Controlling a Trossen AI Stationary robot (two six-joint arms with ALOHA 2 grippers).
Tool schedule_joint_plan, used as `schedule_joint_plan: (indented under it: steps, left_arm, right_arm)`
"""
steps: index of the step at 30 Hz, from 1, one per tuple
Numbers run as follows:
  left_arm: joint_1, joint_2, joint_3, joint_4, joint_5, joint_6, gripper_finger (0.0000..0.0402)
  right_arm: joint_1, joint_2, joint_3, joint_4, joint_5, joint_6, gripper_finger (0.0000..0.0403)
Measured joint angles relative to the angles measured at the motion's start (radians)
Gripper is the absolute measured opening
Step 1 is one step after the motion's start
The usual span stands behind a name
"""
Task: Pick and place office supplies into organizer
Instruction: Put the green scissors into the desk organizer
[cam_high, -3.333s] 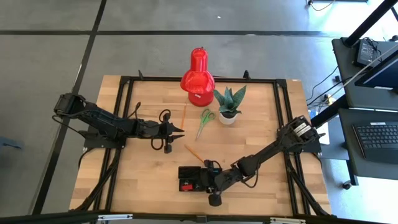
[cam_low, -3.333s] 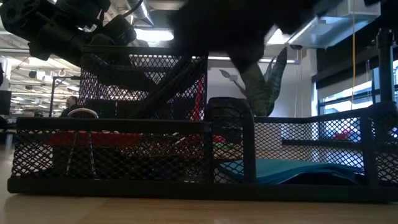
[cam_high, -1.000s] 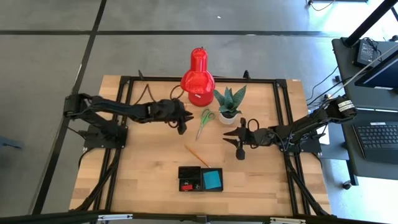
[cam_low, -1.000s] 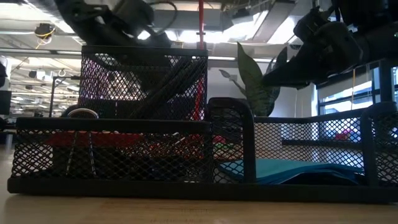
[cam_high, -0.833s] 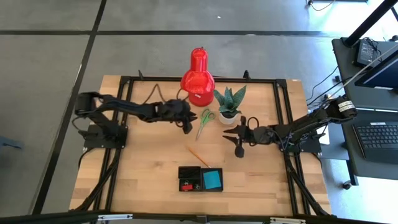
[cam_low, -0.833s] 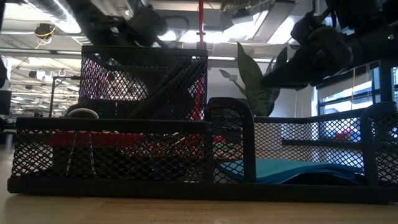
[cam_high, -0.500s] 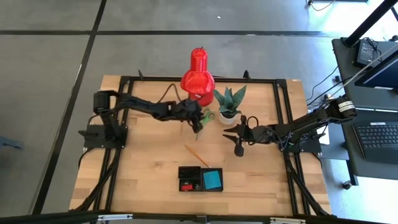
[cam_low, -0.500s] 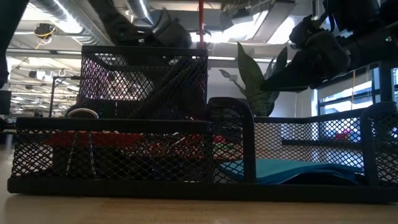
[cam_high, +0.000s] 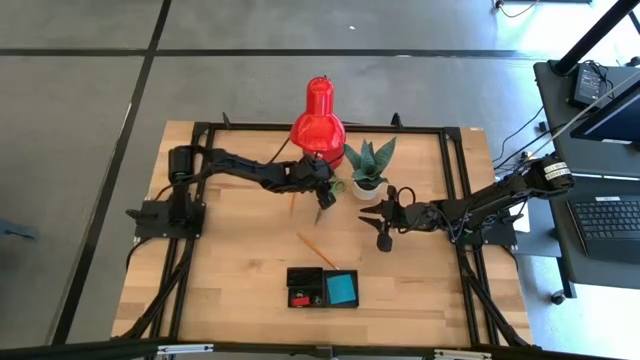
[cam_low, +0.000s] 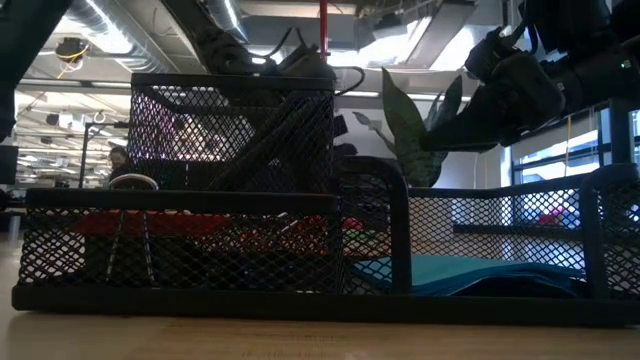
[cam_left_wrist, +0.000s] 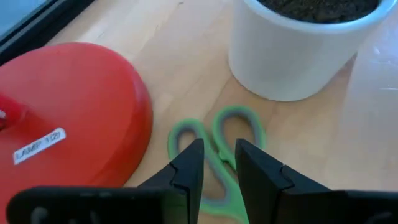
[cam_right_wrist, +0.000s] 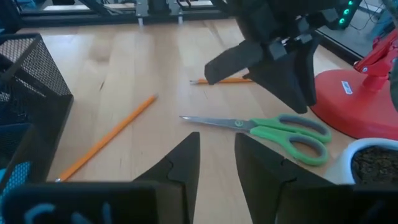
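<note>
Scissors (cam_left_wrist: 217, 163) lie hemmed between red lamp base (cam_left_wrist: 68, 118) and white pot (cam_left_wrist: 298, 46).

A lab or workshop — concrete floor (cam_high: 80, 150), exposed ceiling ducts (cam_low: 90, 25), side desk with keyboard (cam_high: 610, 220).

I'm holding the left arm stretched far across the table from its base, its left gripper (cam_high: 322, 198) pointing down toward the tabletop with the two fingers (cam_left_wrist: 188, 167) standing a narrow gap apart — parted, closed on nothing. The right arm is reaching in low from its own side, the right gripper (cam_high: 380, 222) hovering near mid-table, its fingers (cam_right_wrist: 182, 163) likewise sitting apart and gripping nothing — well clear of the left one.
</note>
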Motion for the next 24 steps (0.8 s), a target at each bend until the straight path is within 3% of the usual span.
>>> schedule_joint_plan:
  steps: [10,24]
  left_arm:
    - [0.024,0.018,0.002,-0.025,-0.022,-0.010,0.0086]
    - [0.024,0.077,0.014,-0.033,0.030,-0.022,0.0086]
  right_arm:
    - [0.000,0.000,0.000,-0.007,0.000,0.000,0.0104]
    - [0.000,0.000,0.000,-0.007,0.000,0.001,0.0104]
